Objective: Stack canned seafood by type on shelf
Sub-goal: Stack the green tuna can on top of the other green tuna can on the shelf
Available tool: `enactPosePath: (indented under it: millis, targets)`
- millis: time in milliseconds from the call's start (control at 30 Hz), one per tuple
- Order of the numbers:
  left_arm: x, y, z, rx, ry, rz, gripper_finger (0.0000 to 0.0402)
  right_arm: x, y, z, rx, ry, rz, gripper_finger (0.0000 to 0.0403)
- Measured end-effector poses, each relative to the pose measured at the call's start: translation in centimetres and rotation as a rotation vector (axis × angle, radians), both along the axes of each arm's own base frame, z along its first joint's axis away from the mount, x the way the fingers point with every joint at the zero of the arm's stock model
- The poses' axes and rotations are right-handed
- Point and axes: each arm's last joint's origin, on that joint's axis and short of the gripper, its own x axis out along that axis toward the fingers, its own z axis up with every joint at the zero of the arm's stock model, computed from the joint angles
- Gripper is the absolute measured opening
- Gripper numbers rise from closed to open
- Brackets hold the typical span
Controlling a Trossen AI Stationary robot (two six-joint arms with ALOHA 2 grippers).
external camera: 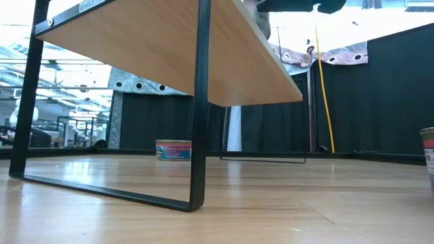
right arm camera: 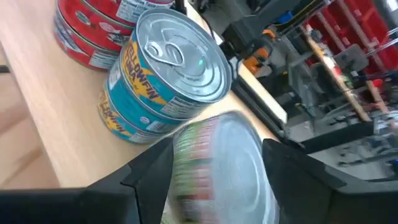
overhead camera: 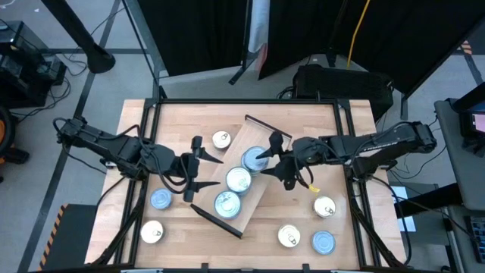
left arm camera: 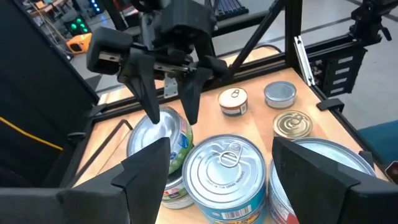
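The shelf (overhead camera: 236, 149) stands slantwise at mid-table and bears three stacks of canned seafood (overhead camera: 239, 180). My right gripper (overhead camera: 271, 157) is open at the far stack, with its fingers on either side of the green-labelled top tin (left arm camera: 163, 134). That tin shows blurred in the right wrist view (right arm camera: 217, 168). My left gripper (overhead camera: 194, 171) hangs open off the shelf's left side, level with the middle stack's blue-labelled tin (left arm camera: 227, 168), and touches nothing. Loose tins lie on the tabletop around the shelf. My right gripper comes slanting down from the table's right side, its fingertips (left arm camera: 152, 115) at the rim of the top tin on the far stack. That tin is tilted over the one below it. Whether the fingers touch it, I cannot tell.
One loose tin (overhead camera: 221, 139) lies by the shelf's far left, two (overhead camera: 161, 199) (overhead camera: 152, 231) at the near left, and three (overhead camera: 324, 206) (overhead camera: 289, 236) (overhead camera: 323, 242) at the near right. The low view looks under the shelf (external camera: 169, 47) past its dark leg (external camera: 197, 102). A black frame borders the table.
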Motion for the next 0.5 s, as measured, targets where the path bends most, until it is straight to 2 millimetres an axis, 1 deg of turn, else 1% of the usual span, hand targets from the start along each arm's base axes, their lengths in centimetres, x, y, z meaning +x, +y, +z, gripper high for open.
enactPosePath:
  millis: [133,367,500]
  targets:
    - [0.0,-0.02,0.01,-0.029,0.001,0.004,0.0281,0.07,-0.44,0.2,0.049,0.001,0.017,0.0238]
    - [0.0,-0.03,0.01,-0.053,0.002,0.012,0.0281,0.07,-0.5,0.14,0.043,0.005,0.009,0.0238]
    - [-0.1,-0.36,0.0,-0.077,0.006,-0.009,0.0281,-0.05,-0.35,-0.08,0.039,0.029,0.01,0.0238]
